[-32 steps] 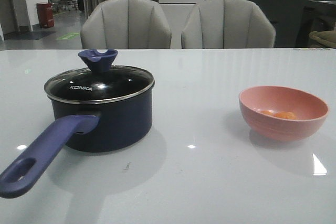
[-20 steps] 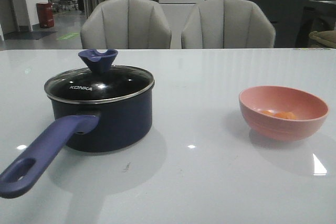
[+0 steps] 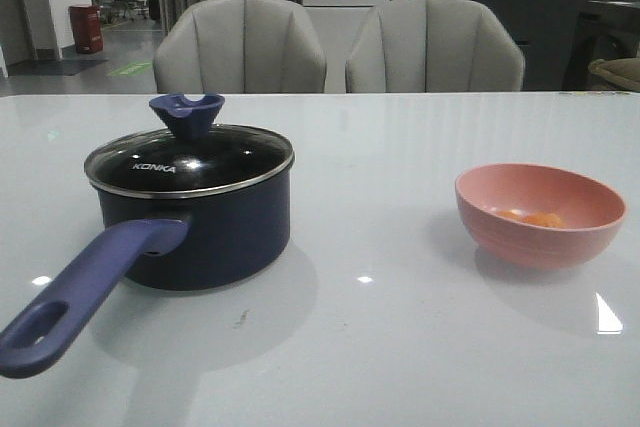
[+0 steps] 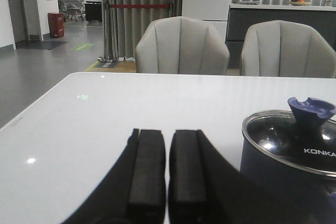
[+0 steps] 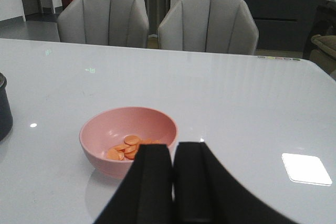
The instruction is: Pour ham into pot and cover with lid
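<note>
Dark navy saucepan (image 3: 200, 227) sits left on the white glossy table (image 3: 380, 347), round glass lid with steel rim (image 3: 190, 159) seated on it. Orange-pink ham slices (image 5: 128, 148) lie in the pink round bowl (image 3: 540, 215), right, well apart from the pot. My left claw (image 4: 167, 171) and right claw (image 5: 173, 177): both clenched, grasping nothing. Judgement: lid is rigid, breakable, slick; take it by the notched purple-blue knob (image 3: 187, 112). Bowl likely light; pinch its rim.

White "KONKA" lettering stands on the glass lid (image 3: 189, 159) (cut off at the left wrist view's edge).
</note>
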Controlling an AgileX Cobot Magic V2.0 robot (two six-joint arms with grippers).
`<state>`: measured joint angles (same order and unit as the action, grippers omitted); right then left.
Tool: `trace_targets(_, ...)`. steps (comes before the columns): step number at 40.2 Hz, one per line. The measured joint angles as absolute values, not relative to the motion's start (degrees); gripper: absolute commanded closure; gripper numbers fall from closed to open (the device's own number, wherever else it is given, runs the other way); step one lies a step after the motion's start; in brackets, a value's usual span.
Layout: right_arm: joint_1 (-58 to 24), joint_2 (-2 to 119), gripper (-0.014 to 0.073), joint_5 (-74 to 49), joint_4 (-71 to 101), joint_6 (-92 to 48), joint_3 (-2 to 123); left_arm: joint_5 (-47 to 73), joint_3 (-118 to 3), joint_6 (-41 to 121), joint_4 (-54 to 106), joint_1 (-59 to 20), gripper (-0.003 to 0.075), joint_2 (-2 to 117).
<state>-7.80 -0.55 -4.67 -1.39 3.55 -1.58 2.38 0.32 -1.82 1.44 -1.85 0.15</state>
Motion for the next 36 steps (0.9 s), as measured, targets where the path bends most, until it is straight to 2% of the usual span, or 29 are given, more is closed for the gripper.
trace_targets(11, -7.80, -0.55, 0.0425, -4.67, -1.39, 3.55, -1.58, 1.25, 0.32, -1.82, 1.44, -1.85, 0.0601, 0.15)
trace_targets(25, -7.80, -0.55, 0.0425, -4.67, -1.39, 3.55, -1.58, -15.82, -0.04, -1.82, 1.44, -1.85, 0.0601, 0.15)
trace_targets(30, -7.80, -0.55, 0.0425, -4.67, -1.39, 3.55, -1.58, -11.98, -4.04, -1.82, 2.55, -1.85, 0.0601, 0.64)
trace_targets(36, -7.80, -0.55, 0.0425, -4.67, -1.39, 3.55, -1.58, 0.49, -13.44, -1.82, 3.15, -1.85, 0.0601, 4.48)
